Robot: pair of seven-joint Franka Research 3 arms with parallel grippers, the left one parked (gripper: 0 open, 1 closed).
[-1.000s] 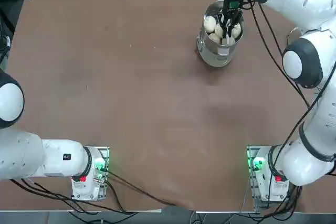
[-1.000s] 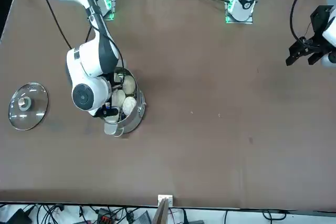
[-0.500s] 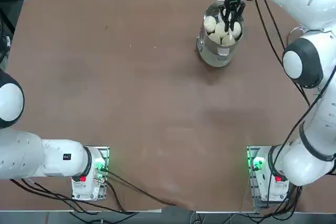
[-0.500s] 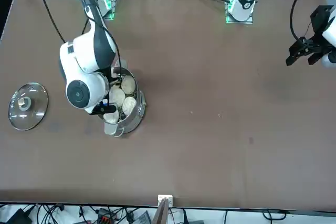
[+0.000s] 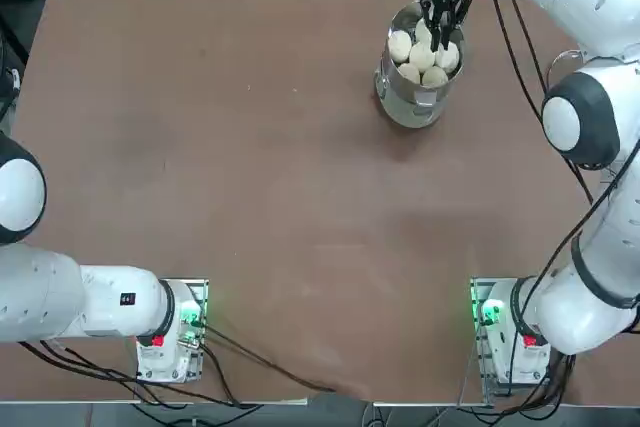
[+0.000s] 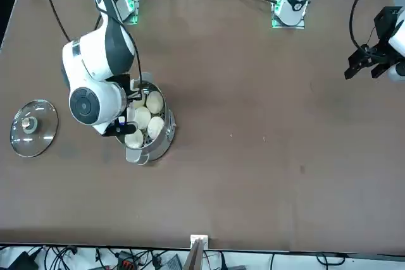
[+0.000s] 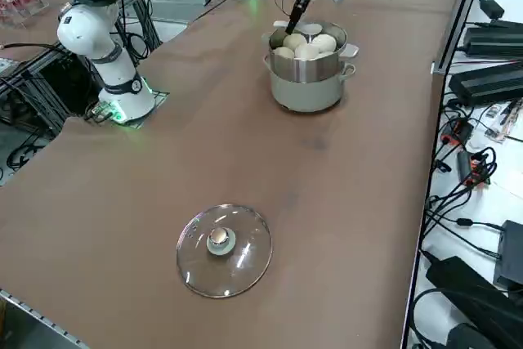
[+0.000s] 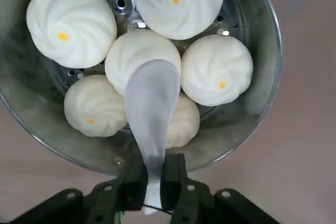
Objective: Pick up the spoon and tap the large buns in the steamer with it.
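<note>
The shiny steel steamer (image 8: 265, 35) holds several round white large buns (image 8: 71, 22), packed together on its perforated tray. My right gripper (image 8: 152, 182) is shut on the handle of the white spoon (image 8: 152, 103). The spoon's bowl reaches over the middle bun (image 8: 134, 56), and I cannot tell whether it touches. In the top view the gripper (image 5: 438, 29) hangs over the steamer (image 5: 410, 102) near the table's top edge. From the right side view, the gripper (image 7: 294, 18) points down into the steamer (image 7: 309, 87) from its far rim.
A round glass lid (image 6: 33, 128) with a metal knob lies flat on the table beside the steamer, also seen as the lid (image 7: 225, 249) nearer the table's side edge. Brown tabletop (image 5: 250, 147) stretches away on the steamer's other side.
My right gripper, still shut on the spoon, has risen higher over the steamer. The buns and steamer stay in place.
</note>
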